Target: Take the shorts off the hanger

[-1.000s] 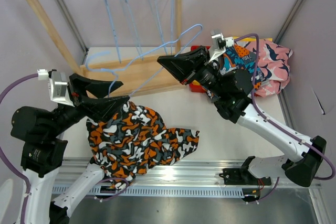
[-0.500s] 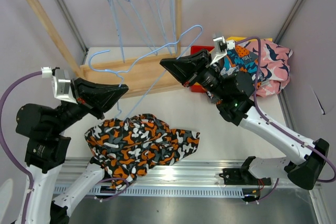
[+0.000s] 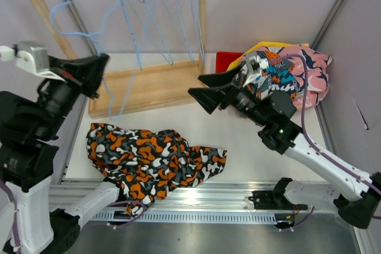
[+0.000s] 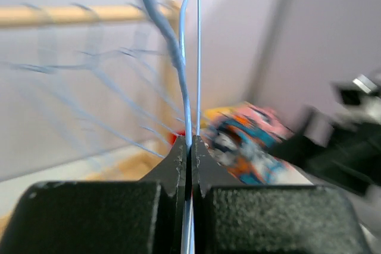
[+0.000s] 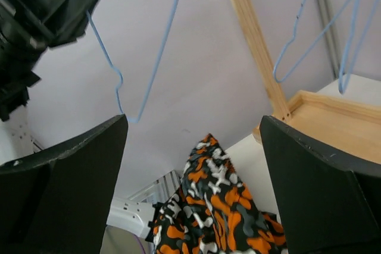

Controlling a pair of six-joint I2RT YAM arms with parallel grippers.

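Fig.: materials & finish. Orange-black-white shorts [image 3: 149, 159]: soft cloth, matt, creased. Heaped shorts [image 3: 300, 72] at rt: same soft cloth, printed, matt. Rack [image 3: 149, 84]: pale bare wood, smooth, matt. Hanger [image 4: 174, 52]: thin wire w/ light-blue coating, slight sheen. Left gripper [image 4: 189, 150] & right gripper [image 5: 193, 147]: black plastic, fine-grained, matt. Table [image 3: 256, 141]: white, smooth, matt. Front rail [image 3: 238, 193]: bare metal, ribbed, glare-bright. Arm links [image 3: 321, 159]: white, smooth, semi-gloss.

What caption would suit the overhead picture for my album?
Left tool pinches a bare blue wire hanger; orange-black-white shorts lie on the table, right tool open.
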